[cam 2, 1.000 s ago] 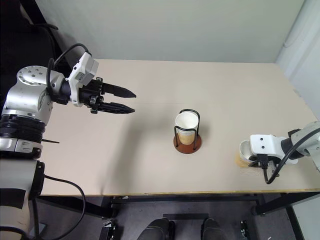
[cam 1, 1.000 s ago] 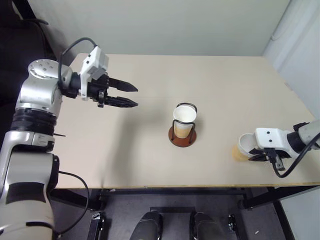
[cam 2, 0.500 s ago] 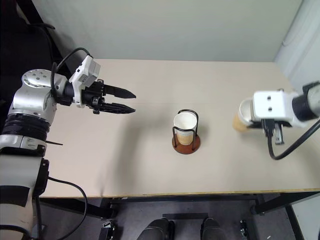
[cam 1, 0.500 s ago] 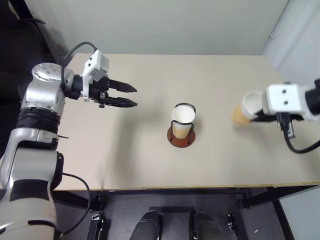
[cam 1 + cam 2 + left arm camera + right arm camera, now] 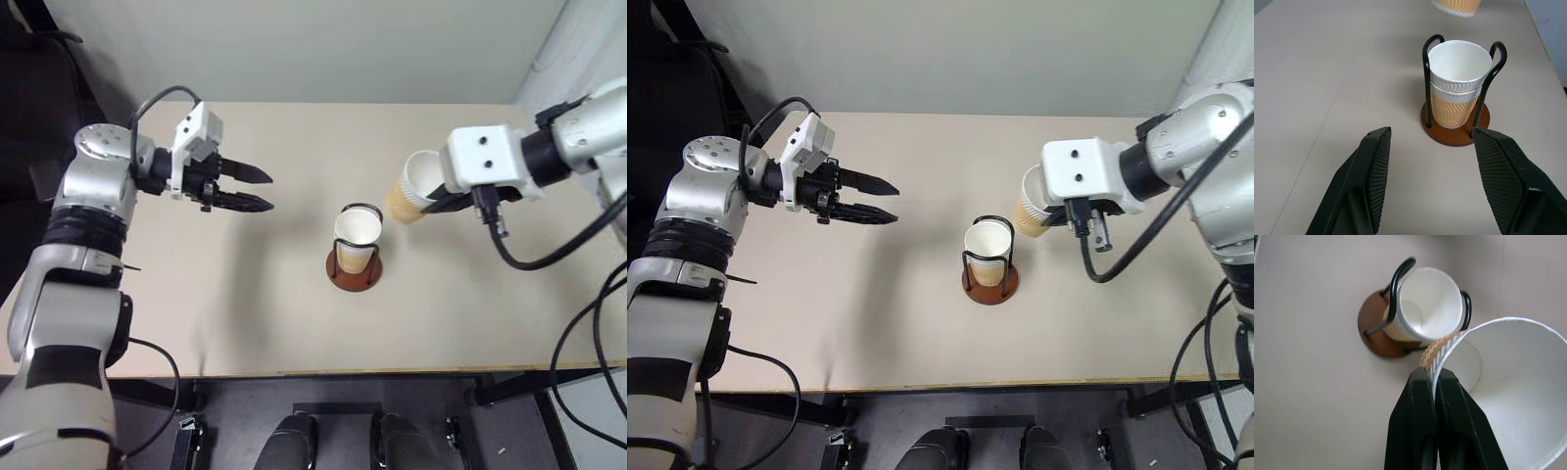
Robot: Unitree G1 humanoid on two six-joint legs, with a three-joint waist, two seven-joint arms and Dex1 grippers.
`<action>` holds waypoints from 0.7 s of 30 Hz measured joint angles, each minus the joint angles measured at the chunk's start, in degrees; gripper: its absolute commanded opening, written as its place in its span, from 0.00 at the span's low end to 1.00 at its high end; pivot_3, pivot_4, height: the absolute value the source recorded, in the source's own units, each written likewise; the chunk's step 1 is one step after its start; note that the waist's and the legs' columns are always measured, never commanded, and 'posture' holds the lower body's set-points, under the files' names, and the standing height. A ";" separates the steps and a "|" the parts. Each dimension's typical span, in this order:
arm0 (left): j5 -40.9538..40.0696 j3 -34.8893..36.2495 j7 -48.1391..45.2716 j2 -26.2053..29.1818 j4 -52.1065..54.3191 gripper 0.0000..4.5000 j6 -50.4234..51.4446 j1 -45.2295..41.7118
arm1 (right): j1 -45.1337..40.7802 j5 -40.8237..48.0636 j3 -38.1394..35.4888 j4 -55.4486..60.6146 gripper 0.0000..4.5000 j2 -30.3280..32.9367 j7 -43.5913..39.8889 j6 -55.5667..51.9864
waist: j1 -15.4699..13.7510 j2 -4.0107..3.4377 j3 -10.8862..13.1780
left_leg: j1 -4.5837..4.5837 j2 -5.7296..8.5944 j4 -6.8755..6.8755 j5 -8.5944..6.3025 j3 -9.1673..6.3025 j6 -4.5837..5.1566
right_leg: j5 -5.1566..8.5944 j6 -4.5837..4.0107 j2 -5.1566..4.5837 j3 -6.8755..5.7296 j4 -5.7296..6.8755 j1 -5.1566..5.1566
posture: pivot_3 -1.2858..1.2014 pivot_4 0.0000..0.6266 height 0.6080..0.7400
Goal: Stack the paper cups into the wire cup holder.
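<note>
A: As you scan the bench [image 5: 245, 313] from the left edge, what do you meet first?

B: You meet the left gripper [image 5: 257, 189] hanging above the pale beige top, its two black fingers [image 5: 1374, 161] spread apart with nothing between them, pointing across toward the middle. Beyond the bench on that side, the room is dark, with a black cable [image 5: 59, 37] in the corner.

A: And in the middle?

B: You have the wire cup holder [image 5: 354, 266] standing upright on its round reddish-brown base, alone on the bare surface. Two paper cups [image 5: 1458, 81] sit nested inside its black loops, white mouths up. The left wrist view looks straight at it between the open fingers, well apart from them.

A: Where is the third cup?

B: You see it just right of the holder and off the bench, tilted with its mouth toward the right. The right gripper [image 5: 1436, 377] has its fingers pressed together on the cup's wall [image 5: 411, 191], one inside the rim and one outside. In the right wrist view that cup hangs beside the holder, its rim overlapping the stacked pair in the picture.

A: What lies around the bench?

B: You have a plain light wall [image 5: 313, 49] behind the far edge, a pale panel [image 5: 578, 49] at the right corner, and grey floor [image 5: 245, 421] under the near edge.
</note>
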State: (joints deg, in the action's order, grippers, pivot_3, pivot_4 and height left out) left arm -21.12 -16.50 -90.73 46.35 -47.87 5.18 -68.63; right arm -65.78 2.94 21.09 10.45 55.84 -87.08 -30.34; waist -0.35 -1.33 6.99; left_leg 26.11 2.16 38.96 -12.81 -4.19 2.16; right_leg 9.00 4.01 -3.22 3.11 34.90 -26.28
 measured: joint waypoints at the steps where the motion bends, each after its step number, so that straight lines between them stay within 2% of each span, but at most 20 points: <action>1: -0.07 0.00 0.00 0.05 -0.01 0.62 0.00 0.01 | -0.38 -0.36 0.25 -0.49 0.01 -0.86 0.01 0.05 | 0.01 0.01 0.00 | 0.00 0.00 -0.01 0.00 0.00 0.00 | 0.01 -0.02 0.02 -0.02 0.00 0.00 | 0.52 0.24 1.00; 8: -0.96 -0.01 0.00 0.08 0.38 0.62 0.01 0.01 | -1.73 -1.12 2.93 -1.57 0.01 -7.72 0.36 0.25 | 0.08 0.01 0.00 | -0.02 -0.02 0.02 -0.01 -0.04 0.02 | 0.01 -0.05 0.00 -0.03 0.05 -0.01 | 0.52 0.24 1.00; 21: -1.51 -0.01 0.00 0.15 0.78 0.62 0.12 0.21 | -0.99 -2.64 4.40 -1.58 0.01 -9.81 0.38 0.84 | 0.14 0.01 -0.01 | -0.03 0.01 0.01 0.11 -0.04 -0.18 | 0.01 -0.13 0.04 -0.07 0.06 -0.01 | 0.52 0.24 1.00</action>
State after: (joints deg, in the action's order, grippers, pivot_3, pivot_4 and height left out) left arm -22.63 -16.51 -90.73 46.49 -47.09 5.30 -68.42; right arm -66.77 0.31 25.50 8.87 46.03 -86.70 -29.50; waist -0.22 -1.31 6.98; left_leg 26.08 2.17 38.97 -12.70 -4.23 1.98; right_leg 9.00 3.88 -3.18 3.03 34.97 -26.30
